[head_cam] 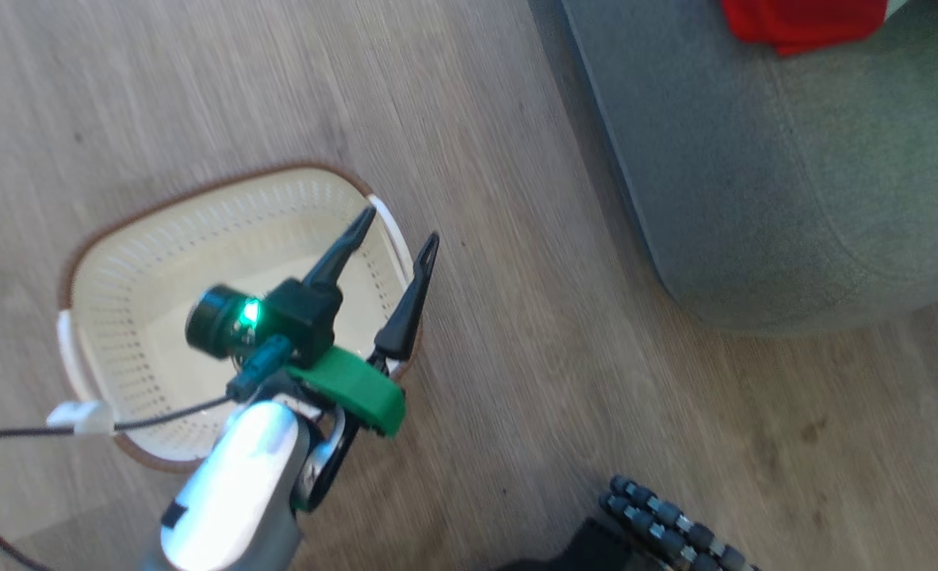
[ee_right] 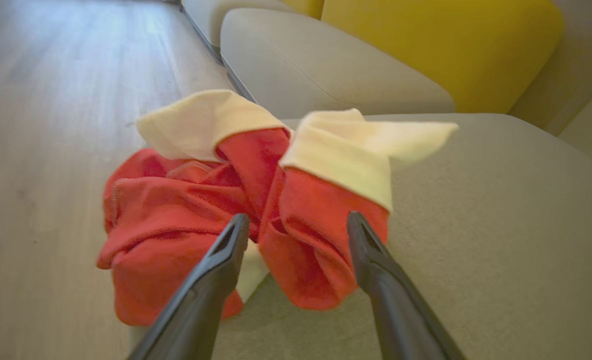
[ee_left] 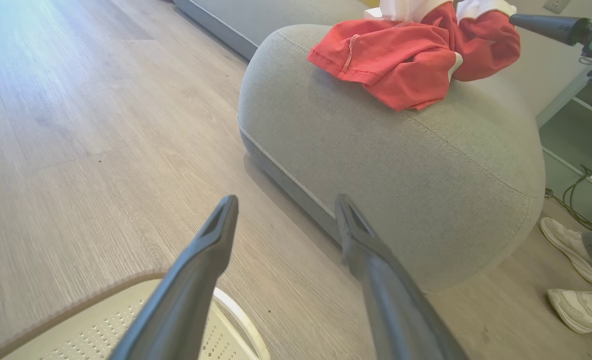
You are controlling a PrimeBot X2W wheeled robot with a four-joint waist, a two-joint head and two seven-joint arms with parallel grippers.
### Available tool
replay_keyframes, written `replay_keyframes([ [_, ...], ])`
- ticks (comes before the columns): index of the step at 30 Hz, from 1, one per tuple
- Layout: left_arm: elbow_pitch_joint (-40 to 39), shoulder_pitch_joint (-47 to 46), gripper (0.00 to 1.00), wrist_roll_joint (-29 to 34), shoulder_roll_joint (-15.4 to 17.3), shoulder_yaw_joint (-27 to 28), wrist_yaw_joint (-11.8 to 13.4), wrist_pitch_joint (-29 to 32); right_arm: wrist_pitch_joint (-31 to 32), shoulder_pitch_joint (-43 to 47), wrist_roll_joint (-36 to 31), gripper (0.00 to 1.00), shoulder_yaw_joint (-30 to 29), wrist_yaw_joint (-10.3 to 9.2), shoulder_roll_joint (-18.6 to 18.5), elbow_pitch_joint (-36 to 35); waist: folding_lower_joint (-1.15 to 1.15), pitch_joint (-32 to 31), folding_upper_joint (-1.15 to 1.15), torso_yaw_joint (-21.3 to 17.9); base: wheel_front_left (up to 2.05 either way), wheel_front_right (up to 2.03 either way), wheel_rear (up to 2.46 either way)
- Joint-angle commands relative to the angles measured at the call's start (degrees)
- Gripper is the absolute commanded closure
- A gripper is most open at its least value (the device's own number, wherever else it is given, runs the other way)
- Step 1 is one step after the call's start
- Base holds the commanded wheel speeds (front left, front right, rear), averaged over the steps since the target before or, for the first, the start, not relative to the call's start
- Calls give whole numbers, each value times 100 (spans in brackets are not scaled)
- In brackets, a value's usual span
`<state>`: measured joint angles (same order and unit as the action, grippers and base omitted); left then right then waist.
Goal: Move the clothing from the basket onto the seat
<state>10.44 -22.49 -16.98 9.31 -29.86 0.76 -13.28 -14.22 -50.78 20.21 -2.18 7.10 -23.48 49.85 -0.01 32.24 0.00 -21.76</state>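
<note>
Nearest me, my left gripper [head_cam: 401, 230] hangs over the right rim of the basket [head_cam: 120, 277], fingers spread wide and holding nothing. Bare wooden floor [head_cam: 532, 341] lies open between that rim and the rounded edge of the seat [head_cam: 754, 198]. Farther right, my right gripper [ee_right: 298, 220] gapes wide just short of the clothing [ee_right: 175, 215], heaped near the seat's floor-side edge.

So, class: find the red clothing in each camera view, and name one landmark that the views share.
Head view: the clothing at the top right edge, on the grey seat.
Left wrist view: the clothing at upper right, atop the grey seat.
Right wrist view: the clothing at centre, on the grey seat.
Shared landmark: the grey seat.
</note>
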Motion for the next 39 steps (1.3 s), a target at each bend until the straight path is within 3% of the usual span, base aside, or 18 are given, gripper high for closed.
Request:
replay_keyframes([
  [1,-105,128,0,-36,-33,150,13,-80,-57,265,108,0,83,39,-69,-311,1,-336,0,140,0,0,0],
  [6,134,324,0,-177,-146,294,17,-151,-73,1229,333,0,220,39,171,-1472,1,-930,0,439,0,0,0],
  [14,346,676,0,-262,-328,907,64,-170,-76,2756,64,0,149,39,1030,-3074,1,-1753,0,1087,0,0,0],
  [28,470,1158,0,-35,-508,2056,-4,-172,-73,3755,-571,0,183,39,1587,-3349,1,-2352,0,1943,0,0,0],
  [39,676,1283,0,117,-614,2466,-136,-172,-77,4285,-1122,0,203,39,1971,-3447,1,-2558,0,2148,0,0,0],
])
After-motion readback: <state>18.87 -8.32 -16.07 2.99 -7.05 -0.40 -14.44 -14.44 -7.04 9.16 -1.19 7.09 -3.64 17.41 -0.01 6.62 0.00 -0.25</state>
